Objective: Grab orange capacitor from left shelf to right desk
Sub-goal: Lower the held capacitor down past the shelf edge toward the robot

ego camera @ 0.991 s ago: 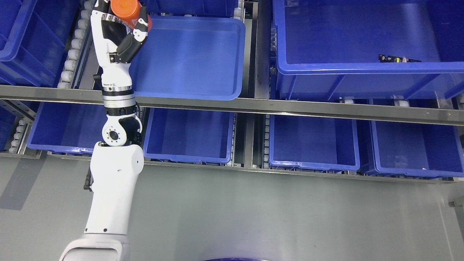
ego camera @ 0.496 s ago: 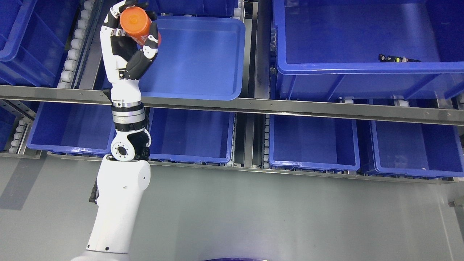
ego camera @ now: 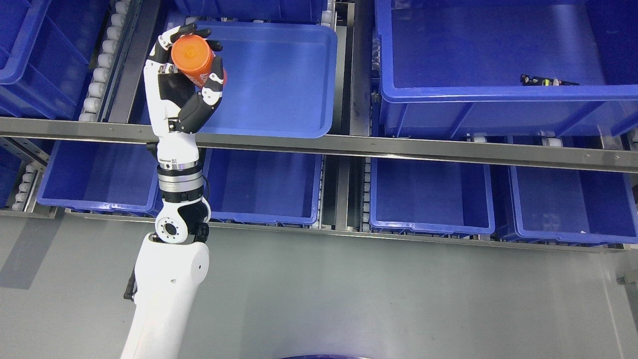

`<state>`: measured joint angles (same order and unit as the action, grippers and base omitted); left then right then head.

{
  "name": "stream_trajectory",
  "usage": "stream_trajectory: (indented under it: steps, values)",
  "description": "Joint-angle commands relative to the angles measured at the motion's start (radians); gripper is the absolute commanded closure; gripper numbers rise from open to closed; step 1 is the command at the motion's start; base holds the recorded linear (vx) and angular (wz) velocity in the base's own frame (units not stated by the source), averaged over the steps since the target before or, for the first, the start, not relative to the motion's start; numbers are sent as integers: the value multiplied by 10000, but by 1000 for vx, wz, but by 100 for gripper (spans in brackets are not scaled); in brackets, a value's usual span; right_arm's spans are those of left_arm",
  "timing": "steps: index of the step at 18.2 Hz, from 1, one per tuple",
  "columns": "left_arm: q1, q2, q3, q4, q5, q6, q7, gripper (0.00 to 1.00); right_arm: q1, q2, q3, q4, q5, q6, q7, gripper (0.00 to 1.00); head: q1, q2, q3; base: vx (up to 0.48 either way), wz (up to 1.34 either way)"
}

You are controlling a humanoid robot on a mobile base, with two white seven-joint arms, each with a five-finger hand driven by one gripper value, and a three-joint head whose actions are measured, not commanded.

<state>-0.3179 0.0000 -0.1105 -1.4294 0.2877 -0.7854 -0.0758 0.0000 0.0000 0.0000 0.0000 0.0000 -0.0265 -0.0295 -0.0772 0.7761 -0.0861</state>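
One arm shows, coming in from the lower left, and its left hand point(ego camera: 182, 80) is raised in front of the shelf with its fingers point(ego camera: 215, 82) curled round one orange capacitor point(ego camera: 196, 60). The capacitor is an orange cylinder with its round end toward the camera, tilted, and held clear above the far left corner of a shallow blue tray point(ego camera: 279, 75) on the upper level of the shelf. The thumb and fingers wrap it from both sides, so the grip is closed on it. On the same upper level stand one large blue bin point(ego camera: 498, 94) to the right, which holds one small dark part point(ego camera: 548, 80) near its front wall, and part of another blue bin point(ego camera: 30, 55) at the far left edge. A metal rail point(ego camera: 398, 147) runs across the front of the shelf. Below the rail four blue bins sit side by side: one behind the forearm point(ego camera: 89, 179), a second point(ego camera: 264, 184), a third point(ego camera: 428, 194) and a fourth point(ego camera: 573, 204). The grey floor point(ego camera: 374, 299) fills the lower part of the view.
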Motion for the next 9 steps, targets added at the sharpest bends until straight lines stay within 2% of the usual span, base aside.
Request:
stream_trajectory:
  steps: [1, 9]
  values:
    - [494, 174, 77, -800, 7, 0, -9, 100, 199, -175, -123, -175, 31, 35, 4, 0, 0, 0, 0, 0, 0]
    - [770, 174, 77, -939, 7, 0, -9, 100, 199, -175, -123, -175, 31, 35, 4, 0, 0, 0, 0, 0, 0]
